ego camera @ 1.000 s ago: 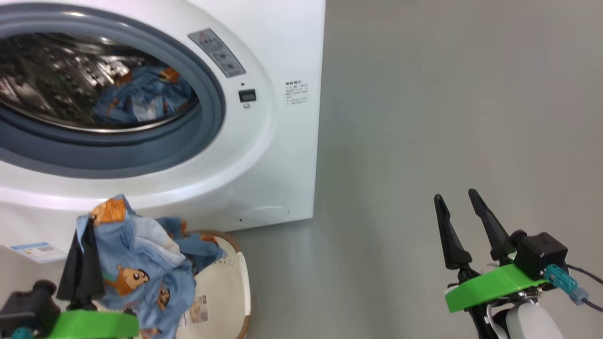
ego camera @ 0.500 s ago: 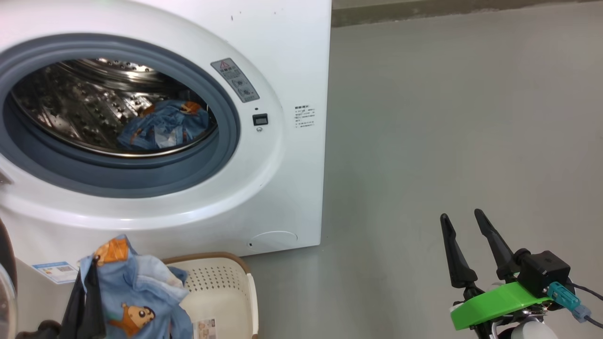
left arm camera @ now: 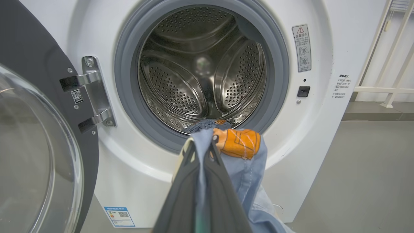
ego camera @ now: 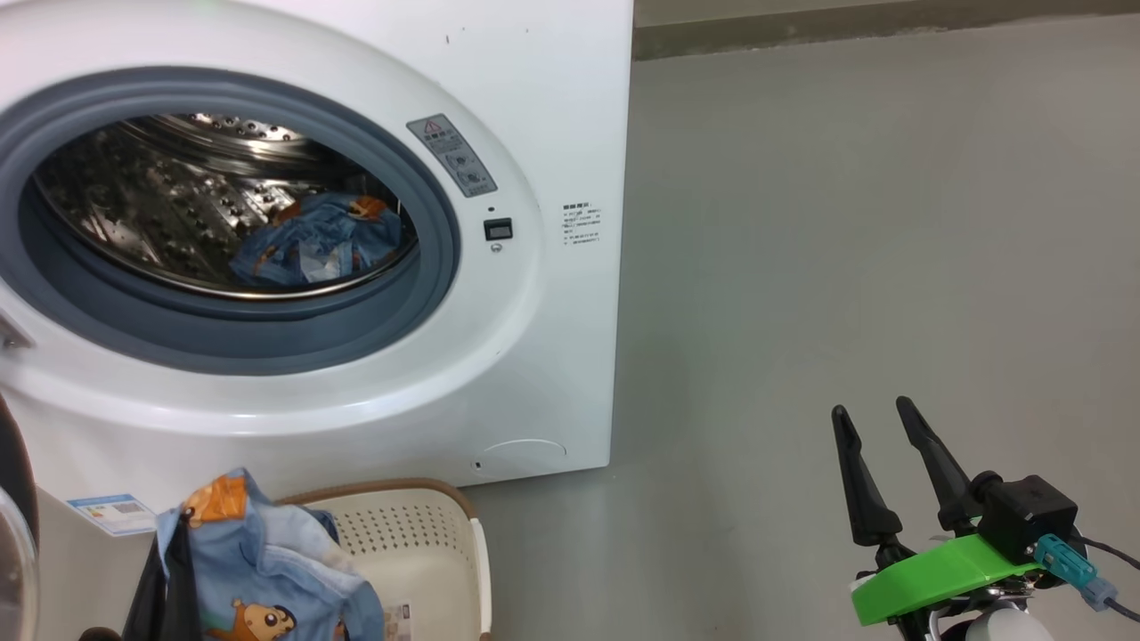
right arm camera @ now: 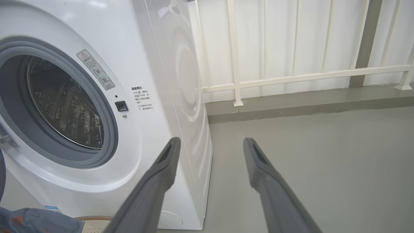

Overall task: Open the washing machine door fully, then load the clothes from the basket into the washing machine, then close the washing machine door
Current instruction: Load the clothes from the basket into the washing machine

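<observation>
Door point(left arm camera: 35, 106) open wide, 1 garment point(ego camera: 312, 245) already in drum point(left arm camera: 200, 74), my left gripper point(left arm camera: 202, 144) clamped on more clothes point(left arm camera: 249, 171) above basket point(ego camera: 419, 534), right gripper point(ego camera: 871, 408) spread, empty; loading & door-closing left.

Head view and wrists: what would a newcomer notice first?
The steel drum of the washing machine gapes at upper left in the head view, one blue printed garment lying inside. In front of it, the left end effector is shut on a second garment with an orange patch, near the basket and the open door. The right end effector stands open and empty, lower right.
</observation>
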Controlling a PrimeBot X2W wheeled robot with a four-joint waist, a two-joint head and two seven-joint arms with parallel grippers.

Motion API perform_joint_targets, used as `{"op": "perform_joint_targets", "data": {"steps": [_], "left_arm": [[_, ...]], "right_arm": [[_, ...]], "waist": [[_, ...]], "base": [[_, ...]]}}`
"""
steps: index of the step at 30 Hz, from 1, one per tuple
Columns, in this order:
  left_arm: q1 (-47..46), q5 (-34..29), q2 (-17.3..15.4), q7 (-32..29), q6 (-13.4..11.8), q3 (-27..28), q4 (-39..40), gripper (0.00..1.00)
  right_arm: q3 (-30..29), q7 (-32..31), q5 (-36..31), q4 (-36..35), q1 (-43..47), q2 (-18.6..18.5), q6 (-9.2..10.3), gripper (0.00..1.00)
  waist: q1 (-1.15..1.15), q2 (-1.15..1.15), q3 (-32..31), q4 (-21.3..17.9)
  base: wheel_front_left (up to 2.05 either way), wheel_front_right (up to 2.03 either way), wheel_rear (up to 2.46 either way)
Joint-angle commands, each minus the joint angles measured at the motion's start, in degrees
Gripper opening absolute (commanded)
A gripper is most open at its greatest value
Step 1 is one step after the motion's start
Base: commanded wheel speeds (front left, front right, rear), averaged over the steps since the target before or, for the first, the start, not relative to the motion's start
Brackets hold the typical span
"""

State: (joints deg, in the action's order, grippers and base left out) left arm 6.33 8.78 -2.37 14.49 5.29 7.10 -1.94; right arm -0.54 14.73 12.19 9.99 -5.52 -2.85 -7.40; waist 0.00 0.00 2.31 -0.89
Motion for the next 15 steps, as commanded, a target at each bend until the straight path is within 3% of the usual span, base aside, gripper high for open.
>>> {"op": "perform_joint_targets", "data": {"steps": [1,15], "left_arm": [[-1.94,0.38,-0.54,0.51,0.25,1.66,1.19,0.0],[-15.52,0.82,-0.53,0.51,0.82,0.93,-0.16,0.0]], "right_arm": [[1.61,0.27,0.33,-1.57,-0.33,-0.03,-0.09,1.0],[2.16,0.27,1.7,-2.19,-2.51,-0.03,-0.09,1.0]], "waist": [[0.0,0.0,0.49,-0.11],[0.0,0.0,6.59,-1.51]], "base": [[0.0,0.0,0.0],[0.0,0.0,0.0]]}}
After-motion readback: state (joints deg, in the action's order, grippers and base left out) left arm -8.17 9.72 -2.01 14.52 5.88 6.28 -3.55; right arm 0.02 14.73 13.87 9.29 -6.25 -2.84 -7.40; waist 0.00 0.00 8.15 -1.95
